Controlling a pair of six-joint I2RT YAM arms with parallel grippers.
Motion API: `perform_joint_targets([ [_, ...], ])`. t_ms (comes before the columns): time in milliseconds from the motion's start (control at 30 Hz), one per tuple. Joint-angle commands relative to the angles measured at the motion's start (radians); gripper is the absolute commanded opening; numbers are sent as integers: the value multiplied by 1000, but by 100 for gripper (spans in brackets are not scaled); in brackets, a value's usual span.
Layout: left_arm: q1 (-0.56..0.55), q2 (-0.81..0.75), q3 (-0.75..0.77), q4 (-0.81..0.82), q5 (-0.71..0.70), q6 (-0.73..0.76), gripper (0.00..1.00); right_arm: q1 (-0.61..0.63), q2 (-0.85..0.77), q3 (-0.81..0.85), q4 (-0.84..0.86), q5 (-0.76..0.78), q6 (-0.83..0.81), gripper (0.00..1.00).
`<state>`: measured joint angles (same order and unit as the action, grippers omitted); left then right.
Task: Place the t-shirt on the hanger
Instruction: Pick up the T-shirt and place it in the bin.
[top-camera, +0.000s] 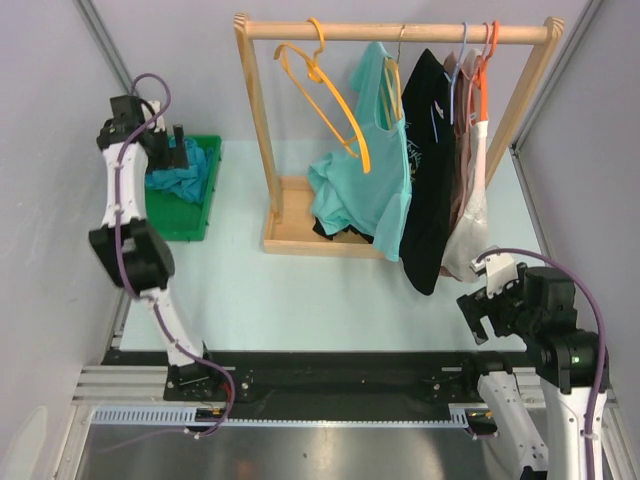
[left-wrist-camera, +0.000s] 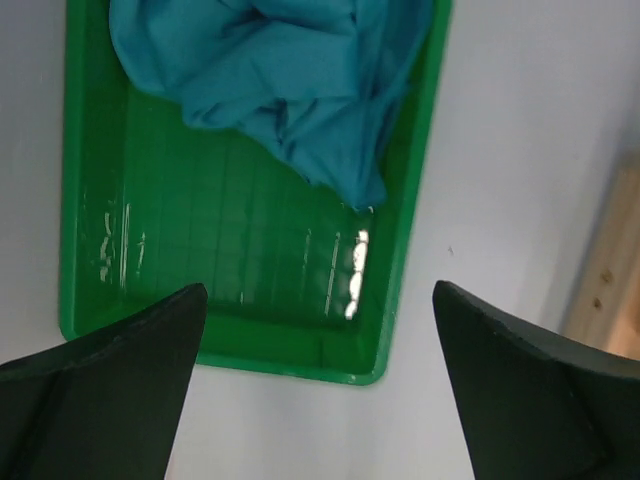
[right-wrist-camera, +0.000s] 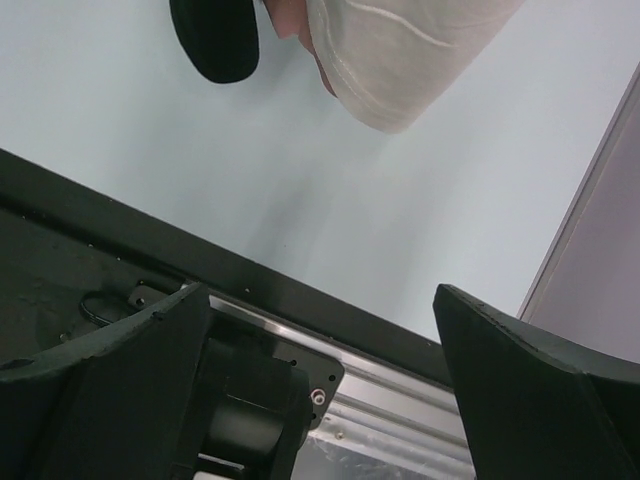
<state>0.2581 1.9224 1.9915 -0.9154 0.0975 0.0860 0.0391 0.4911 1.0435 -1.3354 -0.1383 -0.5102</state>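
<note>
The teal-blue t-shirt (top-camera: 178, 178) lies bunched in the far part of a green tray (top-camera: 185, 222) at the left of the table. In the left wrist view the t-shirt (left-wrist-camera: 290, 80) fills the upper end of the tray (left-wrist-camera: 230, 270). My left gripper (top-camera: 176, 142) hovers over the tray, open and empty (left-wrist-camera: 320, 290), not touching the cloth. The yellow-orange hanger (top-camera: 330, 100) hangs bare at the left of the wooden rack's rail (top-camera: 400, 33). My right gripper (top-camera: 487, 312) is open and empty (right-wrist-camera: 322, 290), low at the near right.
On the rack hang a mint-green shirt (top-camera: 370, 180), a black shirt (top-camera: 428, 190) and pale garments (top-camera: 470, 220) on other hangers, one a redder orange (top-camera: 483, 60). The black (right-wrist-camera: 215, 35) and pale (right-wrist-camera: 400, 60) hems hang just beyond my right gripper. Grey walls stand at both sides.
</note>
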Motion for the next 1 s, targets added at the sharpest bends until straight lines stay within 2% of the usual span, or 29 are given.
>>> perform_joint_targets([
  [0, 10, 333, 384, -132, -96, -16, 100, -2, 36, 68, 2, -10, 33, 100],
  [67, 10, 412, 469, -128, -96, 7, 100, -4, 46, 105, -1, -44, 44, 100],
  [100, 9, 432, 460, -87, -94, 12, 100, -2, 52, 116, -8, -56, 33, 100],
  [200, 10, 441, 319, 71, -145, 41, 100, -4, 66, 164, -42, -92, 15, 100],
  [300, 9, 446, 231, 179, -121, 69, 100, -4, 79, 167, -67, -121, 12, 100],
  [500, 4, 627, 430, 76, -76, 81, 100, -8, 92, 127, -54, -136, 12, 100],
  [633, -2, 661, 426, 62, -59, 90, 98, -13, 102, 135, -53, -152, 9, 100],
  [733, -6, 656, 408, 55, -6, 100, 80, -15, 107, 150, -62, -173, 4, 100],
  [767, -6, 647, 405, 44, 33, 106, 66, -15, 110, 165, -65, -181, 4, 99],
  [833, -6, 604, 392, 41, 63, 112, 47, -18, 110, 182, -76, -202, 1, 100],
  [867, -6, 581, 377, 39, 74, 112, 29, -18, 110, 193, -80, -210, -2, 100],
  [933, -6, 496, 365, 29, 119, 116, 12, -19, 113, 213, -88, -227, -11, 100],
  [967, -6, 466, 350, 4, 142, 133, 0, -18, 113, 216, -91, -236, -16, 100],
])
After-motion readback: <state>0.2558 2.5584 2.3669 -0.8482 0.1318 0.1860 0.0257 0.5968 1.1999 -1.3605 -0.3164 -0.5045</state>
